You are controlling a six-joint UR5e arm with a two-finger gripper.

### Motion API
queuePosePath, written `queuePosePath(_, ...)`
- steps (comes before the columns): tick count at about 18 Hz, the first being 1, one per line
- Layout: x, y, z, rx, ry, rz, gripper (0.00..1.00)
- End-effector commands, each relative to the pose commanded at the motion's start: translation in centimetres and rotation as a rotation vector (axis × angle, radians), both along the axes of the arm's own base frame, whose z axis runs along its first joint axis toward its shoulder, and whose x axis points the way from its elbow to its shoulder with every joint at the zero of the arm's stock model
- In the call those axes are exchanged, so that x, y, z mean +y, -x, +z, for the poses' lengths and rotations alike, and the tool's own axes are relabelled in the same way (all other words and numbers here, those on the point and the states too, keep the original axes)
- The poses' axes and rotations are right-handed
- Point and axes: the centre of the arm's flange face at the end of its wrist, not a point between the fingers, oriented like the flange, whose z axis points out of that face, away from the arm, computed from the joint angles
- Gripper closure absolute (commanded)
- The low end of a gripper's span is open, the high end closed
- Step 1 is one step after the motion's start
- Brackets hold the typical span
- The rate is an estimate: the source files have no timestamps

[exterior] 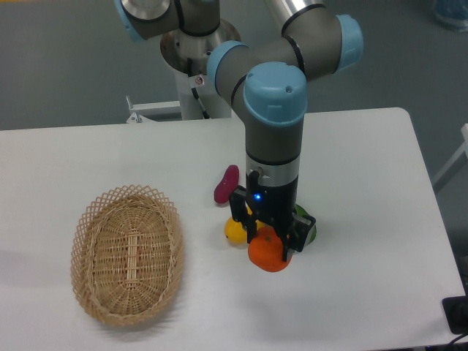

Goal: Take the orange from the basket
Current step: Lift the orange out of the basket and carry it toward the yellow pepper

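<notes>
1. Fingers (269,247): closed around the orange (269,253), one finger on each flank. The fruit fills the gap between them. The arm's wrist stands slightly tilted above.

2. Location of the orange: held between the fingers, out of the basket (126,254), which lies well apart to the left with nothing visible inside it. The fruit is held well clear of the counter (365,175).

3. Surroundings: a yellow fruit (235,229) sits just beside the fingers on their left. A green vegetable (308,227) shows partly behind them on the right. A dark red item (226,183) lies beyond, further up and left.

4. Handling judgement: the orange looks firm, smooth-skinned and fairly light. A round, glossy surface can roll or slip under a loose pinch, while heavy pressure may bruise it. The sound hold is across its widest part, as appears to be the case here.

5. Task status: the pick-up appears accomplished.
</notes>
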Motion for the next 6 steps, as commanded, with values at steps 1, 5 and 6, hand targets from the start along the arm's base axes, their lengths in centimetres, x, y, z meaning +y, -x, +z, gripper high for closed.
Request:
queuePosePath(1, 0.00, 0.01, 0.02, 0.001, -0.001, 0.001, 0.40)
queuePosePath(5, -0.08, 0.04, -0.19, -0.003, 0.000, 0.002, 0.40)
queuePosePath(6, -0.10, 0.02, -0.27, -0.004, 0.001, 0.002, 0.40)
